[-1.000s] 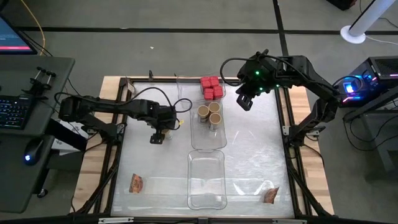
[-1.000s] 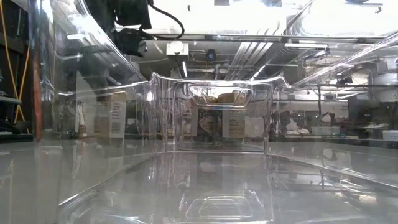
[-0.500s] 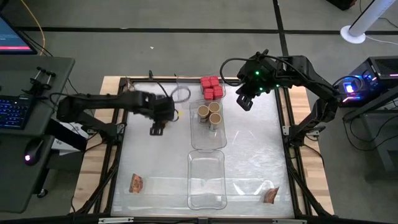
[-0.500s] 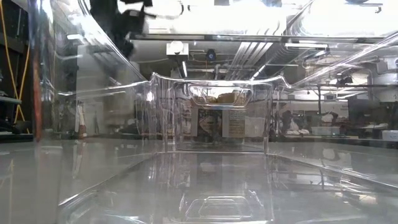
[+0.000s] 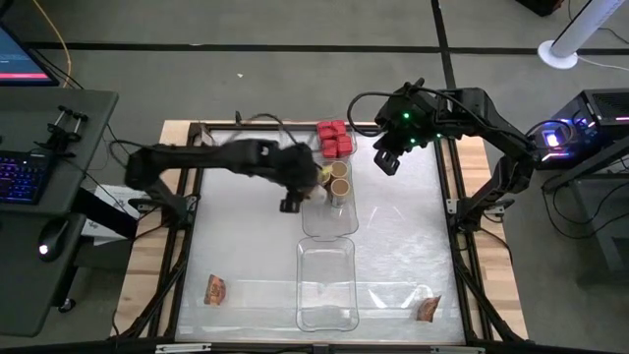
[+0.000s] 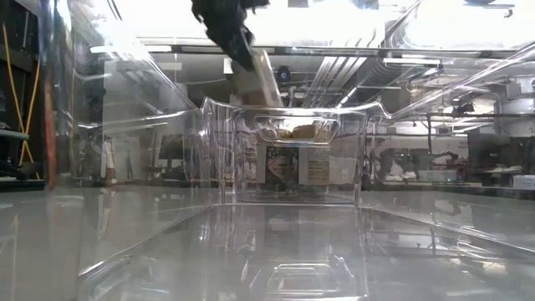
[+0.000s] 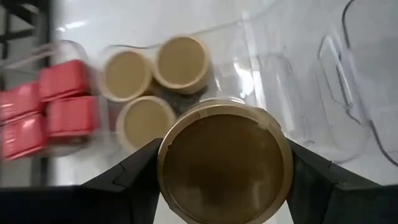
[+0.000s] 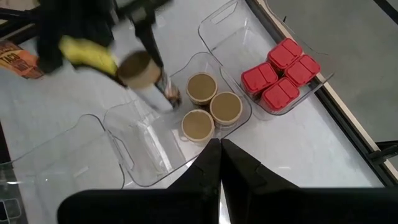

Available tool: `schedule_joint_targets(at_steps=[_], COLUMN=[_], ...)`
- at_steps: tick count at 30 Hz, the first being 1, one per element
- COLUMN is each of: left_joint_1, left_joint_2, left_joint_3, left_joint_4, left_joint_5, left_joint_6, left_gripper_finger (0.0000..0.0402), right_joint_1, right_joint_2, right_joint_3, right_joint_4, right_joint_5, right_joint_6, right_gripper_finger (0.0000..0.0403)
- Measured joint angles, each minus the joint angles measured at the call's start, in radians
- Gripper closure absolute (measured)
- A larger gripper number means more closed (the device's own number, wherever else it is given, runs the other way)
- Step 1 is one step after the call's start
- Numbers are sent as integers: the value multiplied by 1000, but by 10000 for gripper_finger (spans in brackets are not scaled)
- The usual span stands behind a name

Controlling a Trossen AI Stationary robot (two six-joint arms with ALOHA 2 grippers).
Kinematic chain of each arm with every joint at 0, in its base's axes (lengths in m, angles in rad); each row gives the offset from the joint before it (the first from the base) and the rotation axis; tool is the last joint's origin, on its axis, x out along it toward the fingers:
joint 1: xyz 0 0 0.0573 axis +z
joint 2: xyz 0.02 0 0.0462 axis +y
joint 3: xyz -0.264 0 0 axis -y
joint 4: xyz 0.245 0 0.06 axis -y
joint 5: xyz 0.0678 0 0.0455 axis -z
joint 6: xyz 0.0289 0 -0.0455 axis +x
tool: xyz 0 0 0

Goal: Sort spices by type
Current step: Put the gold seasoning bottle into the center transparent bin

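My left gripper [image 5: 293, 200] is shut on a round jar with a tan top [image 7: 224, 160], which hangs above the left rim of the middle clear tray [image 5: 329, 224]. Three more tan-topped jars [image 5: 332, 180] stand upright in that tray's far end. Several red boxy containers [image 5: 334, 140] sit in a small tray at the far edge. Two brown-orange packets lie flat near the front, one at the left [image 5: 215, 290] and one at the right [image 5: 427, 309]. My right gripper [image 5: 385, 160] hangs shut and empty above the table's far right. My left gripper pinches the jar's round side [image 7: 166, 175] just below the lid, one finger [image 7: 134, 180] on each side. The fingers slant down from the table's left. The jar [image 6: 255, 79] is lifted clear and tilted, its lid toward the wrist.
An empty clear tray [image 5: 326, 285] lies at the front centre, close before the low camera. The middle tray's near half holds nothing. Wooden table rails [image 5: 177, 197] frame the white surface, with a keyboard desk beyond the left edge.
My left gripper has risen and swung toward the table's right, from the open surface at the left to the jar tray's left rim. It has carried the jar up with it, clear of the table.
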Motion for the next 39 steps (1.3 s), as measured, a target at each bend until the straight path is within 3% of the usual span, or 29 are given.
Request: schedule_joint_targets(at_steps=[10,15,31,39], left_joint_1=[-8,13,13,12], left_joint_2=[197,244,244,248], left_joint_3=[12,12,14,11], left_joint_4=[11,87,140,132], left_joint_5=[-44,-67,-63,6], left_joint_6=[12,26,26,35], left_gripper_finger=[164,129,109,108], right_joint_1=[0,3,53,53], right_joint_2=[0,0,0,0], right_joint_3=[0,0,0,0], right_joint_4=[-30,-30,-29,-28], right_joint_5=[-11,-11,0,7], right_joint_6=[35,53,53,52], right_gripper_finger=[403,403,403,403])
